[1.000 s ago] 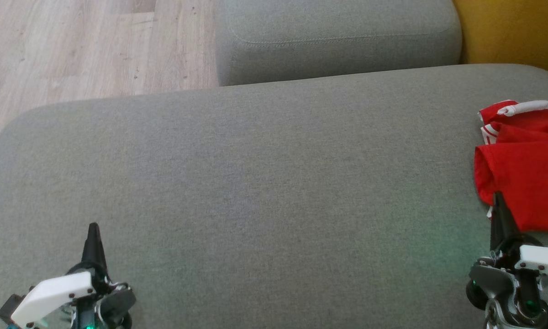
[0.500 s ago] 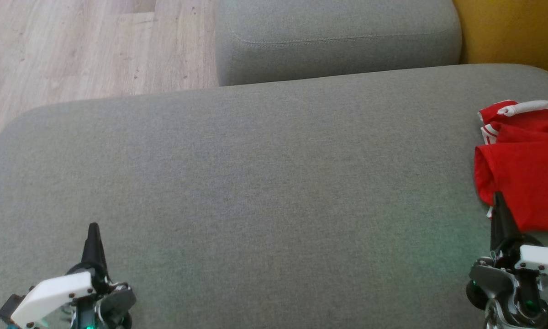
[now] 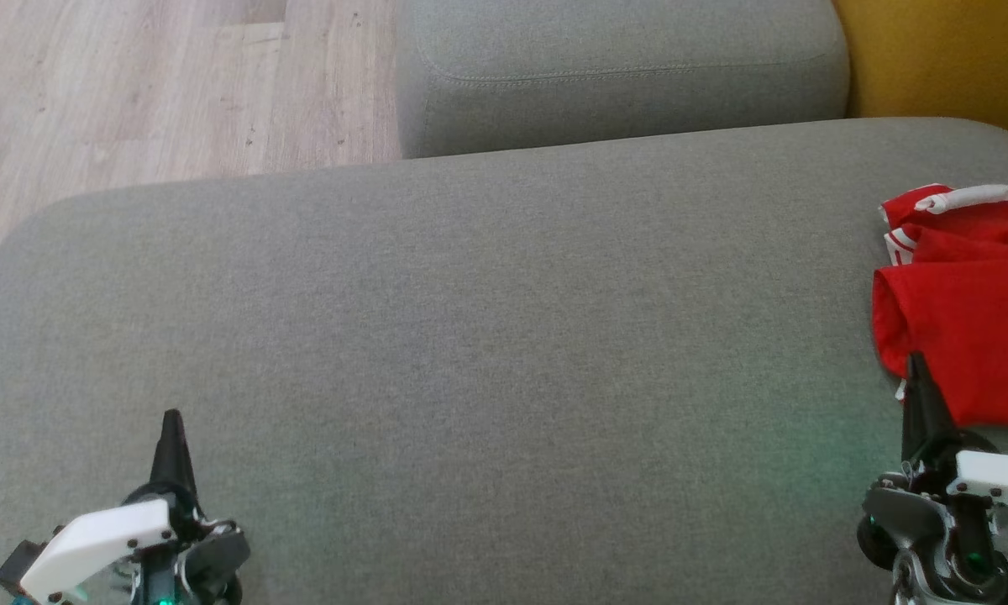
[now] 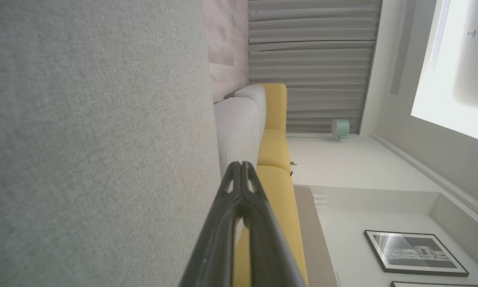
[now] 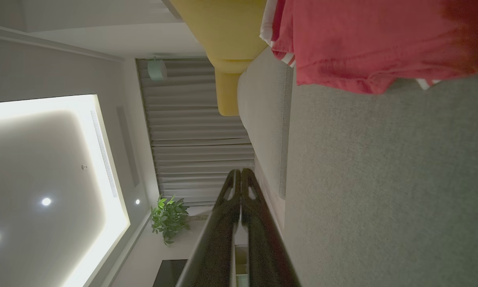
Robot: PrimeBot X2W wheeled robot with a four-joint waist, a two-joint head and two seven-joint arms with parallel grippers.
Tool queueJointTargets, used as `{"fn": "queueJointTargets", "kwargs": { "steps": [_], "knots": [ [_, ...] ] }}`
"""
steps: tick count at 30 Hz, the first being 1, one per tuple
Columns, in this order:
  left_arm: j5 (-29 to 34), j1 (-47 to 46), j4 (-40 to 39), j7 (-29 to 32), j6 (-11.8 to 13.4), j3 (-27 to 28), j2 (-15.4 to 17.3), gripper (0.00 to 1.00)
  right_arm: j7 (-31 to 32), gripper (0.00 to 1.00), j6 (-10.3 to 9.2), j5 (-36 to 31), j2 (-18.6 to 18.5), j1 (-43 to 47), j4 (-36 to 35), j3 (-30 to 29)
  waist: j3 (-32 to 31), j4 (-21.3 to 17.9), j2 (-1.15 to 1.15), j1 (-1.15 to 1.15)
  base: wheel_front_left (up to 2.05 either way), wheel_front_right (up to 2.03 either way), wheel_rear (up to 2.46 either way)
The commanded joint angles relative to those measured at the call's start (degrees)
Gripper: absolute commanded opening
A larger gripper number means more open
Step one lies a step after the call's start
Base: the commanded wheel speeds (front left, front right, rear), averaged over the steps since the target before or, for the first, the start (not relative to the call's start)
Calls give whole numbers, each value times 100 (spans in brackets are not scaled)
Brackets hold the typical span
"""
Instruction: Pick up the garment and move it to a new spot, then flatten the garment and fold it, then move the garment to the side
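Both grippers pressed together, empty: left gripper (image 3: pixel 170 418) well apart from garment (image 3: pixel 966 311), right gripper (image 3: pixel 916 363) near it. Garment rumpled; judged either untouched or already set aside.

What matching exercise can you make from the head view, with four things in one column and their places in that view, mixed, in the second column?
Things:
1. red fabric garment with white stripes
2. pale wooden plank floor
3. yellow upholstered seat
4. small grey fabric cushion

Places in the head view:
a. upper left corner
b. top middle
c. right edge, lying on the large grey fabric sofa cushion
d. upper right corner

Pairs: 1-c, 2-a, 3-d, 4-b.
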Motion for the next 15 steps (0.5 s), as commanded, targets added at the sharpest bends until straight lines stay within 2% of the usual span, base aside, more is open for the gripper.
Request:
{"fn": "queueJointTargets", "kwargs": {
  "steps": [1,15],
  "knots": [
    [49,-293,-160,31,-39,227,22,0,33,0,45,-16,-28,-277,-181,114,0,0,0,0,0,0,0],
    [52,-293,-160,34,-39,232,19,0,34,0,45,-17,-27,-277,-181,112,0,0,0,0,0,0,0]
  ]
}}
